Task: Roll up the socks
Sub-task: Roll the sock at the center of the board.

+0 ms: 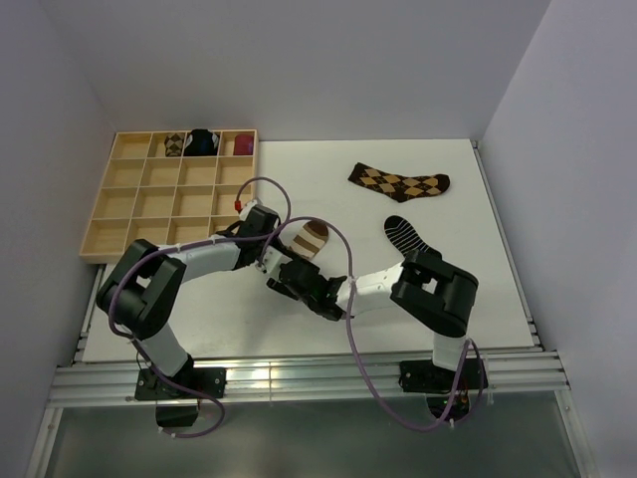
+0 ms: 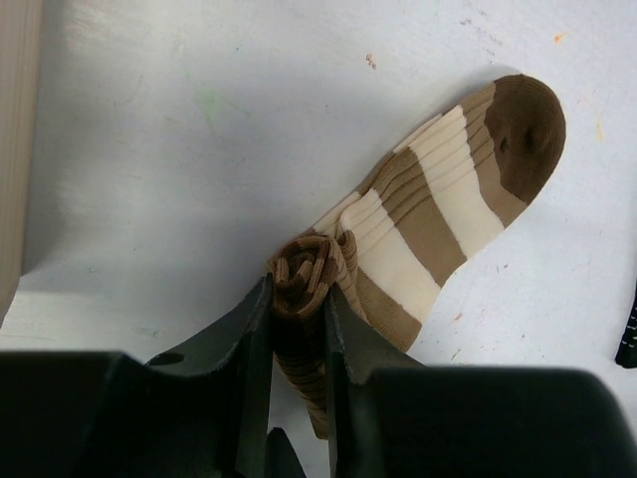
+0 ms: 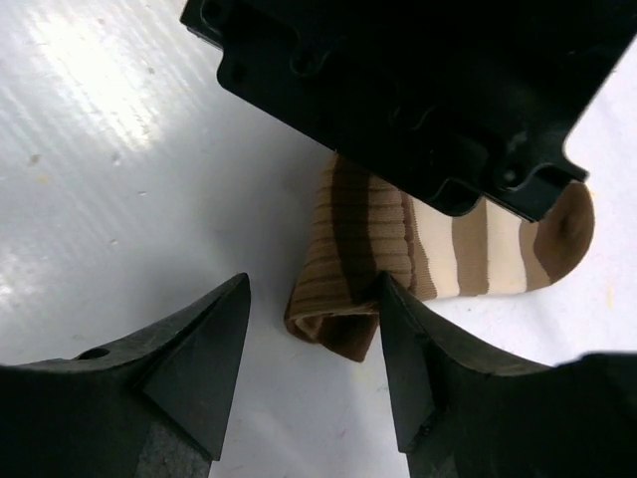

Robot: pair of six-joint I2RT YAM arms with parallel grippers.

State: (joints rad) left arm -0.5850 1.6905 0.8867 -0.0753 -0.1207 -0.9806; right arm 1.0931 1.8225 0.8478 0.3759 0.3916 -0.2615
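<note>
- Left fingers [image 2: 244, 344] are clenching the rolled cuff end of the striped sock [image 2: 438, 199], which is lying mid-tabletop [image 2: 149, 119], toe end flat.
- Right fingers [image 3: 204, 349] are standing released, straddling that same roll.
- Rolling is seemingly just beginning; the next move is likely calling for winding the roll toward the toe while holding it tight.
- Argyle sock [image 1: 400, 182] and black sock [image 1: 401, 233] are lying unrolled farther right.

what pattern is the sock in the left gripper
The sock has wide brown-and-cream stripes and a brown toe; left wrist view shows it best.

brown-striped sock [image 1: 313, 237], argyle sock [image 1: 400, 182], black sock [image 1: 403, 234]
</note>
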